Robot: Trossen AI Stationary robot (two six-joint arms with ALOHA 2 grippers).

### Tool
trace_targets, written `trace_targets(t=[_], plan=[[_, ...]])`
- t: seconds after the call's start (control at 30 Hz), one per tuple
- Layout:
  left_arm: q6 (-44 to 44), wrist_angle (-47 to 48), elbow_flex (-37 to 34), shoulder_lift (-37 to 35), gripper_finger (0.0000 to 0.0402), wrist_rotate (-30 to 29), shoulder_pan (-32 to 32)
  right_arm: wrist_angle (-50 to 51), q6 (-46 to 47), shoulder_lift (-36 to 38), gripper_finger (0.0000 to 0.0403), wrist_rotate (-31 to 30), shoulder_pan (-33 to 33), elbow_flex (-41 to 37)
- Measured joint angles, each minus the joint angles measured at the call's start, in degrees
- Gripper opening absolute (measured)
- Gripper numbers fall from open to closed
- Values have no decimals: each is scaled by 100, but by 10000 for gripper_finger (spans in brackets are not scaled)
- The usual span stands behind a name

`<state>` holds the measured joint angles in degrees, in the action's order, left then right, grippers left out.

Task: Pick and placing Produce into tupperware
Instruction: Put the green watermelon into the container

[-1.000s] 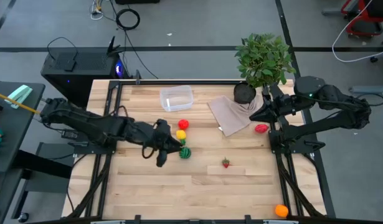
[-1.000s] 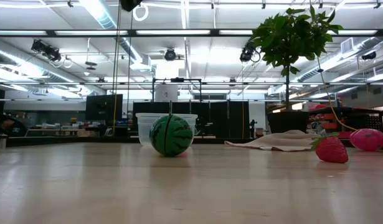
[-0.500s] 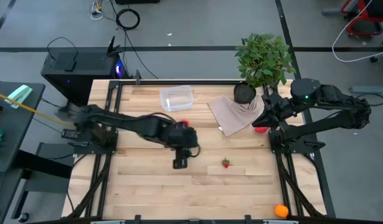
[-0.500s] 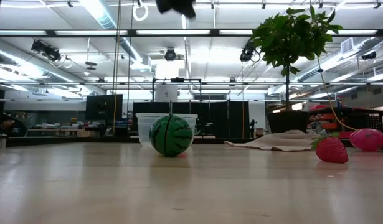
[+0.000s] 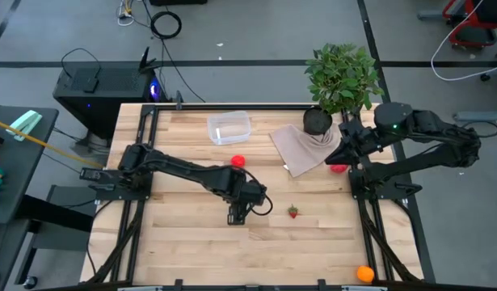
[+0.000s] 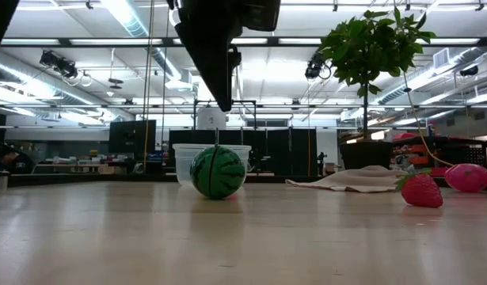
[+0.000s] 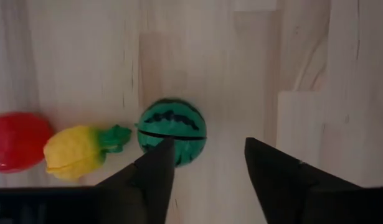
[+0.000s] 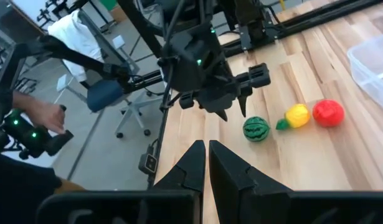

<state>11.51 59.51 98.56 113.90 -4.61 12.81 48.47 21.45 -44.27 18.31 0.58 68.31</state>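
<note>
My left gripper (image 5: pixel 238 207) hangs open over the middle of the table, fingers pointing down. In the left wrist view its fingers (image 7: pixel 208 149) stand just above the dark-green striped ball (image 7: pixel 172 131), which rests on the wood beside a yellow piece (image 7: pixel 73 151) and a red piece (image 7: pixel 17 140). The arm hides the ball from above; the low view shows the ball (image 6: pixel 218 172) beneath the fingers (image 6: pixel 223 87). The clear tupperware (image 5: pixel 229 128) sits toward the far edge. A strawberry (image 5: pixel 293 212), an orange piece (image 5: pixel 364 274) and another red piece (image 5: pixel 338 168) lie apart. My right gripper (image 8: pixel 207 148) is shut, hovering at the right side.
A beige folded cloth (image 5: pixel 301 147) and a potted plant (image 5: pixel 341 77) stand at the far right. Metal rails run along the table's left and right sides. Bare wood lies toward the near edge. Beyond the table's near edge a person's hand (image 8: pixel 48 115) shows.
My left arm has turned its gripper, staying over the striped ball. It has also come down, and its fingers now show in the low view. The produce has stayed where it was.
</note>
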Motion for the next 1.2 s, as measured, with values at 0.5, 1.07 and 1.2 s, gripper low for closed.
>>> trace_targets(t=[0.5, 1.07, 1.2], plan=[[-171, -7, 0, 3, 338, -473, 11, 173, 54, -90, 27, -3, 0, 0], [1317, 26, 0, 42, 372, -277, -502, 284, -342, -92, 92, -70, 0, 0], [1854, -13, 0, 42, 390, 159, -674, 284, -352, -92, 120, -208, 0, 0]])
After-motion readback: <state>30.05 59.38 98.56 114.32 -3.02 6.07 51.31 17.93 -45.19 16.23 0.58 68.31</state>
